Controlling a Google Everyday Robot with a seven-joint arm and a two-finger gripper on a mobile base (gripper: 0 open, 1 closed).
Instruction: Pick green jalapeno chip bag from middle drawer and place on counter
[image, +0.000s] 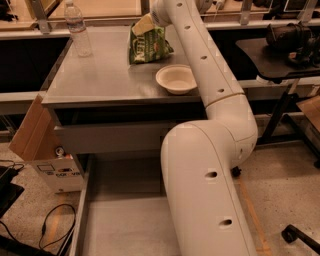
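Placement step, seemingly: gripper (144, 23) over the far edge of brushed grey metal counter (100, 75), fingers open at top of crinkled green jalapeno chip bag (149, 46), whose base looks landed beside shallow white bowl (176, 79); next move calls for straight lift clear.

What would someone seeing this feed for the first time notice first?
The big white arm fills the foreground, stretching from the bottom edge up to the far side of the counter. There its hand is at the top of the green jalapeno chip bag, which seems to rest on the counter just behind a white bowl. Below, the middle drawer is pulled out.
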